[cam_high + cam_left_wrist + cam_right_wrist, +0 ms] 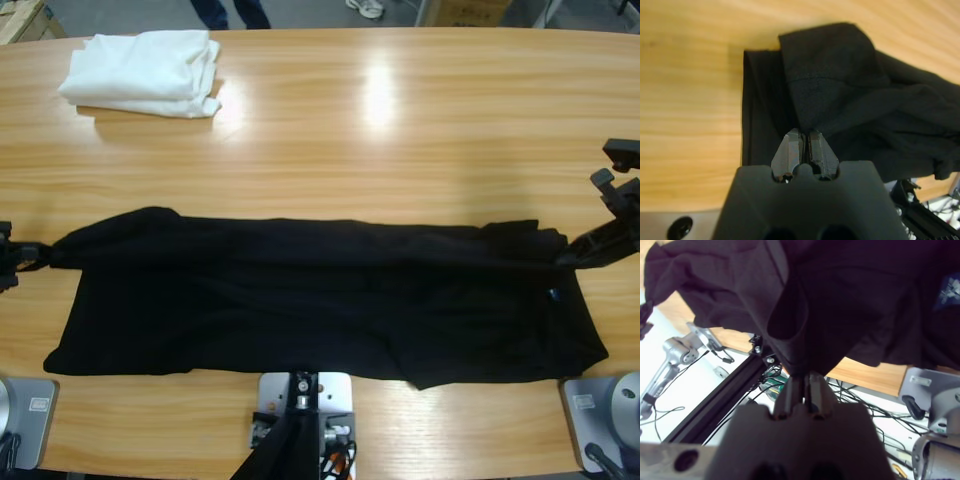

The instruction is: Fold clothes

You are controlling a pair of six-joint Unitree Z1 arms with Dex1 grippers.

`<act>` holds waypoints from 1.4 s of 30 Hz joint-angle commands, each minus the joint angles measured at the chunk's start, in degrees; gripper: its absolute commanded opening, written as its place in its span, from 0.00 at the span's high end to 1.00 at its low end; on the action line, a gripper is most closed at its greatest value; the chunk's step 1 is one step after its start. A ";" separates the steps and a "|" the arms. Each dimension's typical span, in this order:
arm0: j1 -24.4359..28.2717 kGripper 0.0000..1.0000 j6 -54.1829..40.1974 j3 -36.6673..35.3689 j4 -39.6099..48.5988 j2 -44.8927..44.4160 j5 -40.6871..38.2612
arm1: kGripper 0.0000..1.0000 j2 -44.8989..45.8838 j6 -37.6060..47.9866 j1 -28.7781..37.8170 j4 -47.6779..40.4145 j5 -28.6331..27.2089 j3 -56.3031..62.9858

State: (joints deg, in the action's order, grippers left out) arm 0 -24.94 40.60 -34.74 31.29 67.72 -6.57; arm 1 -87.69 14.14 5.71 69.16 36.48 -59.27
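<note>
From above, the black polo shirt (320, 305) lies stretched in a long band across the wooden table (400, 120). It is folded along its length. One gripper (22, 253) holds the shirt's end at the left edge of the picture. The other gripper (590, 250) holds the far end at the right edge. A small blue tag (553, 294) shows on the cloth just beside that second gripper. A white folded garment pile (145, 70) sits well apart from both grippers, at the top left of the table. Legs and shoes of people (232, 12) show past the far edge of the table.

In the left wrist view, the left gripper (804, 137) has its two black jaws pinched tight on a fold of the shirt (840, 95). The cloth spreads away from the jaws over the table (685, 100).

In the right wrist view, the right gripper (802, 380) is clamped on a bunch of the shirt (840, 300) too. The cloth hangs in folds just above the jaws. A bit of the blue tag (950, 290) shows at the right edge of this view, well off to the side of the jaws.
</note>
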 commanded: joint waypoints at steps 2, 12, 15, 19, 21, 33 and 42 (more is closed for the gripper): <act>-0.64 1.00 3.47 1.08 5.20 -1.33 -7.13 | 1.00 3.07 1.51 -0.61 4.44 -2.38 1.70; -0.38 1.00 4.19 -4.90 13.01 6.84 -6.95 | 1.00 4.54 1.51 -0.61 4.32 -2.91 4.67; 1.45 0.25 4.05 -6.85 16.29 5.44 -5.07 | 1.00 4.28 1.51 -0.61 4.19 -3.00 4.67; 3.14 0.00 3.61 -8.96 16.64 0.11 -5.49 | 1.00 3.93 1.56 -0.52 3.70 -3.07 4.60; 3.09 0.00 3.52 -10.47 17.36 -1.96 -5.91 | 0.50 3.91 2.91 -0.49 2.72 -2.96 4.34; 3.05 0.03 -0.42 -9.24 8.43 5.66 -2.50 | 0.00 7.36 2.91 9.51 -11.75 0.22 3.28; 8.24 0.24 -1.67 -10.12 3.28 25.60 -2.13 | 0.01 8.11 3.39 11.43 -12.86 -0.34 5.52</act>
State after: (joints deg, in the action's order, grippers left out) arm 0 -21.59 40.78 -45.44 36.75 83.39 -9.37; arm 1 -81.25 17.36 16.37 56.99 35.83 -56.24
